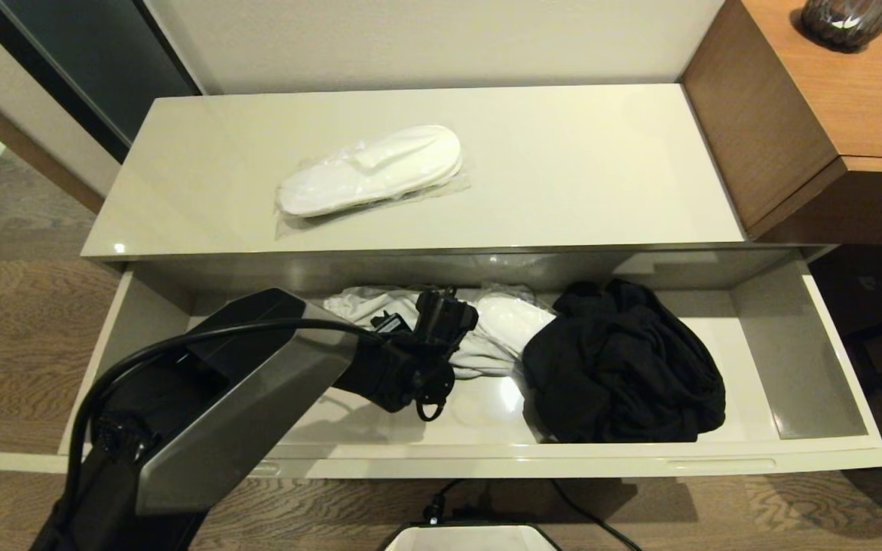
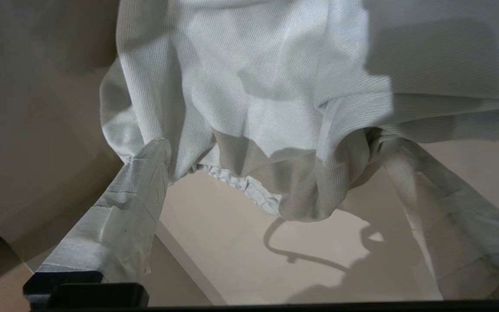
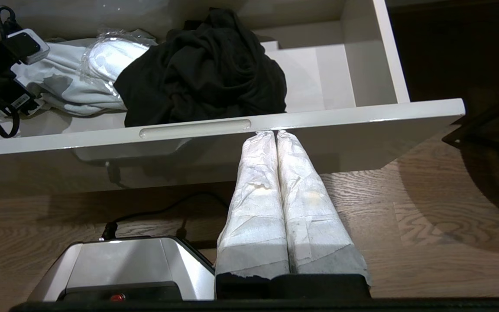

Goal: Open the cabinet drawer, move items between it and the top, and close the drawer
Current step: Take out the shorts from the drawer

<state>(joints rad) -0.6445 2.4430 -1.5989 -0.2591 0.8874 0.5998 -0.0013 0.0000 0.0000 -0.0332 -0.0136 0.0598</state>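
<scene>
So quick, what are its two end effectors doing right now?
Left end effector: open, fingers either side of the crumpled light grey cloth garment, not gripping.
Right end effector: shut, empty, below the drawer front.

The left arm [image 1: 242, 383] reaches forward and inward from the robot's left side, its silver-grey forearm angled upward to a black wrist [image 1: 403, 367] that bends the left gripper [image 2: 271, 151] downward. Its two tape-wrapped fingers [image 2: 124, 216] stand wide apart, tips spread to either side of the gap between them. A black cable [image 1: 181, 344] arcs over the forearm behind the claw. The right gripper [image 3: 276, 138] hangs parked low, its two wrapped fingers [image 3: 258, 195] pressed flat together along their whole length, holding nothing.
</scene>
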